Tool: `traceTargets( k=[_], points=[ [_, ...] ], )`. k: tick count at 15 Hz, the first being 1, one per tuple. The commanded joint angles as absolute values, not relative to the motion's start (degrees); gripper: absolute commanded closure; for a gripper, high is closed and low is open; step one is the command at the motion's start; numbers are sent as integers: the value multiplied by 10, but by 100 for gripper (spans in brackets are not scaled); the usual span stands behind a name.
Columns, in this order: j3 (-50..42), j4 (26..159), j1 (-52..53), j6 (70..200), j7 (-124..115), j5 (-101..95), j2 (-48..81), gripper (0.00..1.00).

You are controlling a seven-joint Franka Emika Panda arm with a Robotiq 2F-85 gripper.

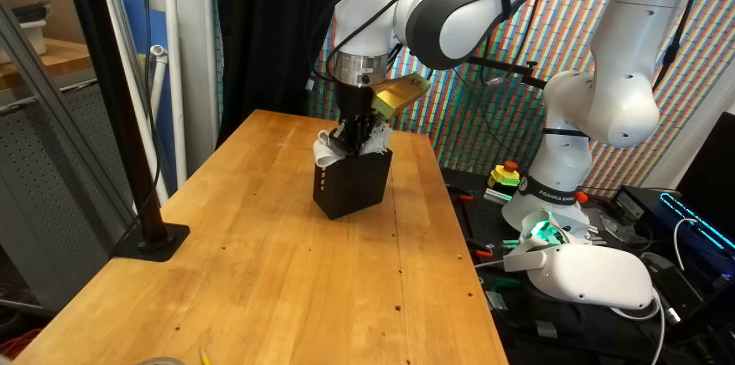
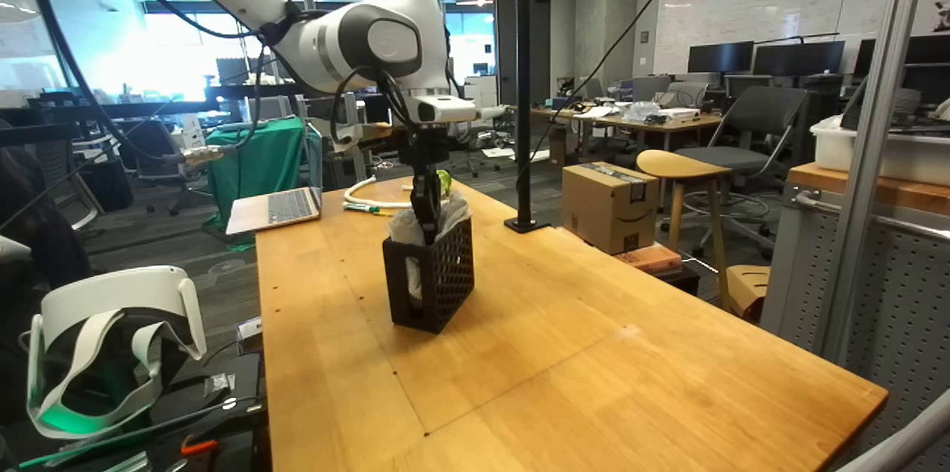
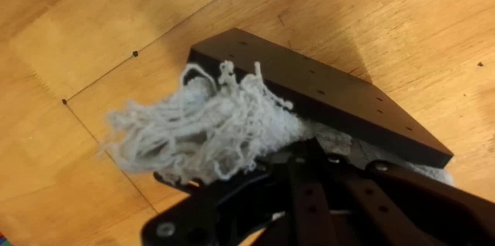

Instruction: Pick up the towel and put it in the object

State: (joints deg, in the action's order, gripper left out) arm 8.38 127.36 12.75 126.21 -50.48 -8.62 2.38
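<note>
Pincer (image 2: 429,234) narrow, looks clamped on the towel (image 3: 239,122), tips hidden in cloth at the mouth of the black box (image 1: 353,187). To seat it: press straight down, work fringe and stray loop inside the rim, then release and lift slowly so nothing snags. Towel greyish white, crumpled, stringy fringe, part inside, part bulging above the rim. Box upright, nearer the worktop (image 1: 258,273) edge by the headset (image 1: 597,276) than the one by the black pole (image 1: 124,124); laptop (image 2: 273,211) by a far corner

Below the fingers (image 2: 425,201) we see the box (image 1: 357,188) standing on the bench (image 1: 287,273), with the towel (image 2: 406,228) partly inside it, on both sides of them.
</note>
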Motion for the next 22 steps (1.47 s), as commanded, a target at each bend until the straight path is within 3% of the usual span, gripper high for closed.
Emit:
traceTargets(
  k=[1,11,22],
  points=[
    [101,1287,131,1223,-557,-137,-33,96],
    [156,1325,122,1147,-620,-176,-152,96],
    [152,1344,104,1179,-593,-168,-129,96]
  ],
)
